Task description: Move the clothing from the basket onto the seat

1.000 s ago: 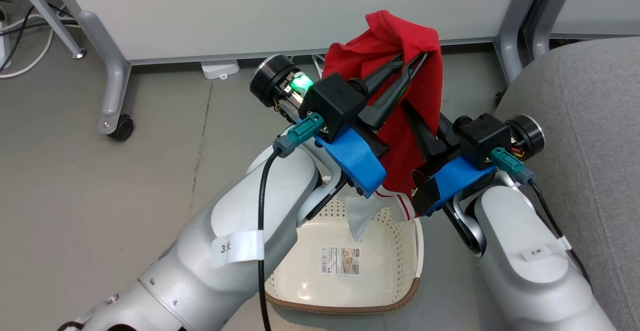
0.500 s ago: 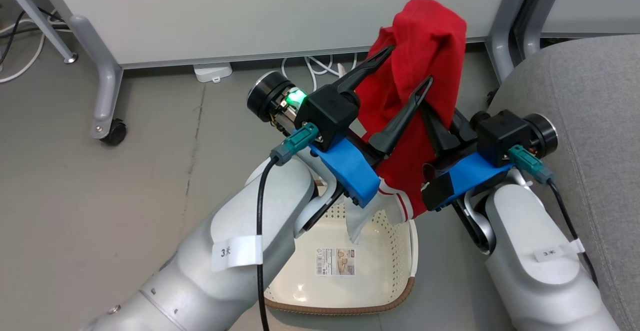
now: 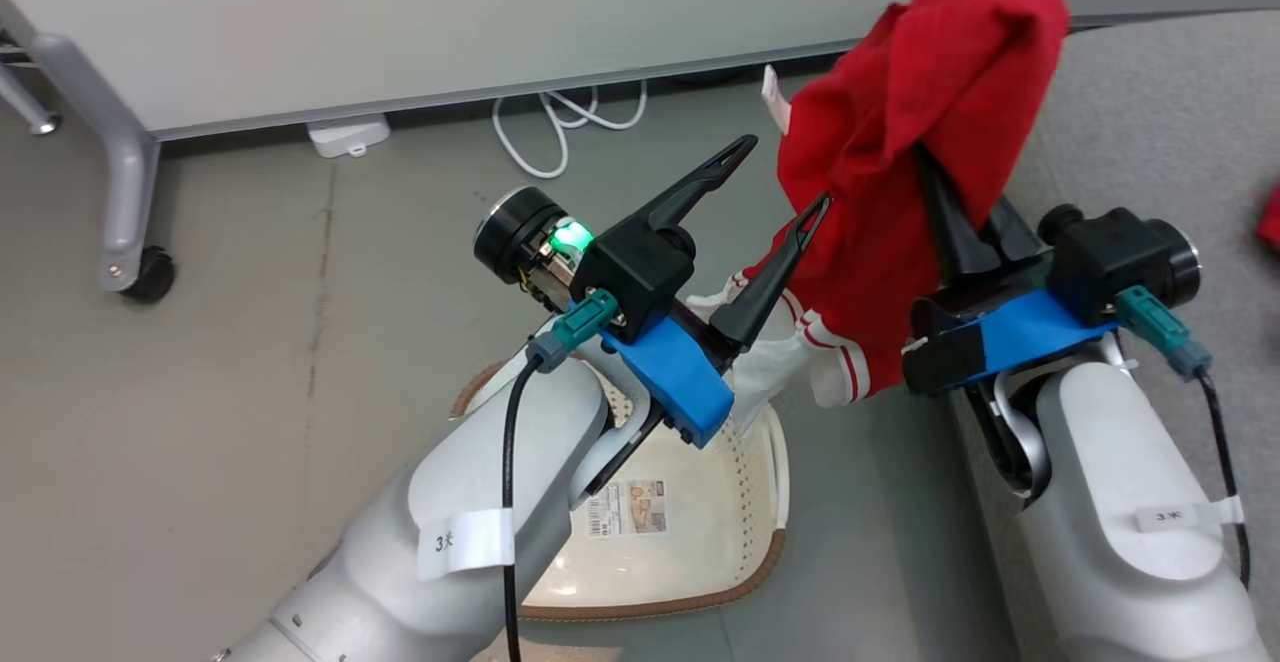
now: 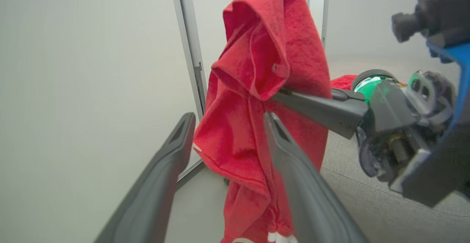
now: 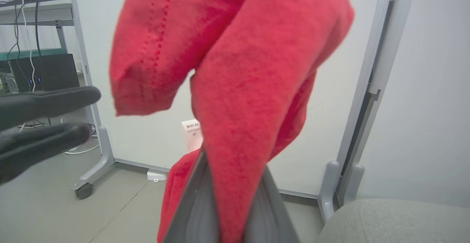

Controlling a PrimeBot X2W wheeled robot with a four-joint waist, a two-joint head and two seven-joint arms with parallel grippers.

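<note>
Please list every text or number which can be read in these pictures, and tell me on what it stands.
"3" and an unclear mark: left forearm tag.
"3" and an unclear mark: right forearm tag.
Too small to read: paper label in the basket, barcode and print.
Blurred, unreadable: white tag on the clothing.

left gripper (image 4: pixel 229 116) — jaws apart | clothing (image 4: pixel 257 52) pinched in right gripper (image 4: pixel 279 94)
</note>
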